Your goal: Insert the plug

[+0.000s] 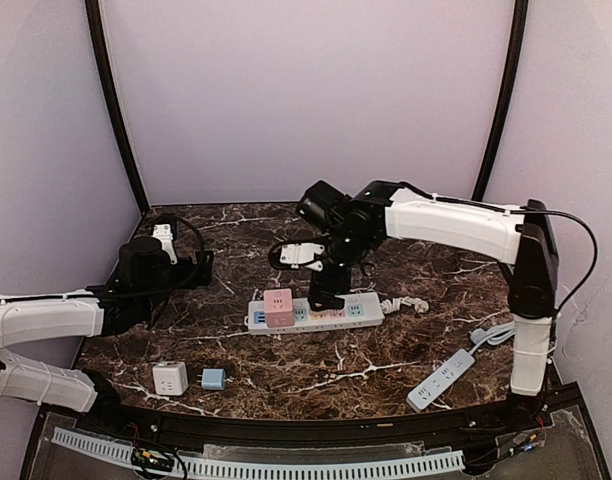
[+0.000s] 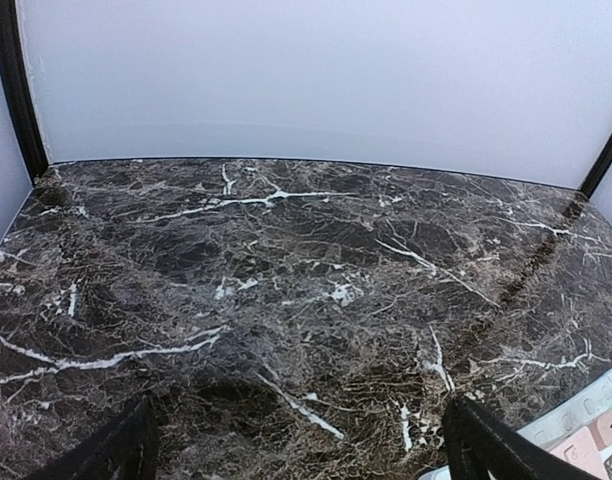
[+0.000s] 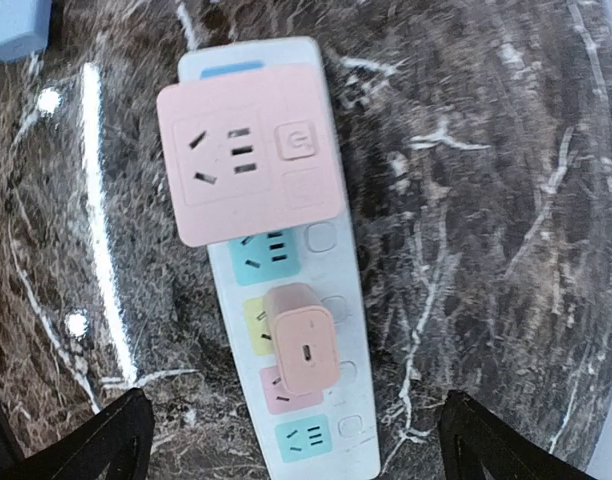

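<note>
A small pink plug [image 3: 301, 340] with a slot in its top face stands on the white power strip [image 3: 341, 270], over its yellow and pink sockets; its prongs are hidden. My right gripper [image 3: 296, 440] hangs directly above it, open, with both fingers wide apart and touching nothing. A large pink cube adapter [image 3: 248, 150] sits on the strip's far end. In the top view the right gripper [image 1: 326, 295] covers the plug on the strip [image 1: 316, 313]. My left gripper [image 2: 301, 450] is open over bare marble at the back left, holding nothing.
A white cube adapter [image 1: 170, 378] and a small blue plug [image 1: 214, 379] lie near the front left. A second white power strip [image 1: 441, 378] lies at the front right, its cable running along the right side. Walls enclose the table on three sides.
</note>
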Available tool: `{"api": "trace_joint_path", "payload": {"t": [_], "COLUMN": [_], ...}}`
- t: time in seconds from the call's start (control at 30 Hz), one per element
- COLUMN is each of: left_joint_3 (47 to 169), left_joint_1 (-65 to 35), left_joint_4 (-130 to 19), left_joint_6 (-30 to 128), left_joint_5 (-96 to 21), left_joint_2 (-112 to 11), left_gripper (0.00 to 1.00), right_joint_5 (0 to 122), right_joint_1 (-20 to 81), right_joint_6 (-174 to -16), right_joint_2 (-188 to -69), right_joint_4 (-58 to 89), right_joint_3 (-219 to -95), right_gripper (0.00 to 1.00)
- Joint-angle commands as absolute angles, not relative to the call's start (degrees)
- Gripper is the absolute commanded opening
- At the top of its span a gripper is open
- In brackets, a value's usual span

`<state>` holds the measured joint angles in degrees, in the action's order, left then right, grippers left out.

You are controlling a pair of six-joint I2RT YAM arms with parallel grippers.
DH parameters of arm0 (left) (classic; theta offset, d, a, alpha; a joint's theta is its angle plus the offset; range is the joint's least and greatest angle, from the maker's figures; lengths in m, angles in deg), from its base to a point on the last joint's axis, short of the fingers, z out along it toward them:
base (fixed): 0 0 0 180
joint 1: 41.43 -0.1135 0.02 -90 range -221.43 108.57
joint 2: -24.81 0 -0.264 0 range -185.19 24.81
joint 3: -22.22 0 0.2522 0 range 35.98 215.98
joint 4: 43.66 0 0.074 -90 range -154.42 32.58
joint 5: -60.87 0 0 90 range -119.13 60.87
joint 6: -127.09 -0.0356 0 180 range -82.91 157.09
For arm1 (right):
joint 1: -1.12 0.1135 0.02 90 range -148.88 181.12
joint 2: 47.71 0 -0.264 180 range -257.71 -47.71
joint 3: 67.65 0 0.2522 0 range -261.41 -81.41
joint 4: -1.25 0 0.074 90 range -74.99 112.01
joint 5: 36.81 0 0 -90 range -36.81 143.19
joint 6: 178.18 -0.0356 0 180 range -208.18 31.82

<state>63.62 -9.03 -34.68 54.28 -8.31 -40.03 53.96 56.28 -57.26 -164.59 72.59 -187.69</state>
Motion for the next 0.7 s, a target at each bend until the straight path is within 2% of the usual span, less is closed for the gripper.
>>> {"api": "trace_joint_path", "payload": {"t": [0.0,0.07,0.17,0.4,0.57,0.67], "left_joint_3": [61.0,59.3,58.3,59.1,63.2,64.8], "left_joint_1": [-9.3,-9.4,-9.6,-8.6,-3.9,-3.1], "left_joint_4": [-38.1,-38.5,-41.4,-47.3,-56.5,-61.4], "left_joint_6": [60.3,64.8,68.9,79.1,84.6,89.3], "left_joint_5": [-3.7,-2.3,-3.0,-4.6,1.8,0.7], "left_joint_2": [-36.6,-34.8,-32.1,-32.5,-36.3,-38.0], "left_gripper": [0.99,0.99,0.99,0.90,0.89,0.89], "right_joint_5": [50.2,48.5,45.7,38.0,38.1,37.2], "right_joint_1": [57.9,58.8,59.8,60.4,60.4,60.4], "right_joint_6": [-67.1,-70.8,-77.2,-90.4,-94.9,-95.3], "right_joint_2": [-151.6,-145.8,-139.4,-129.9,-125.9,-125.9], "right_joint_4": [50.0,38.3,28.9,19.2,12.5,12.9], "right_joint_3": [-172.1,-162.7,-152.7,-137.9,-130.2,-128.8], "right_gripper": [0.99,0.99,0.99,0.99,0.99,0.99]}}
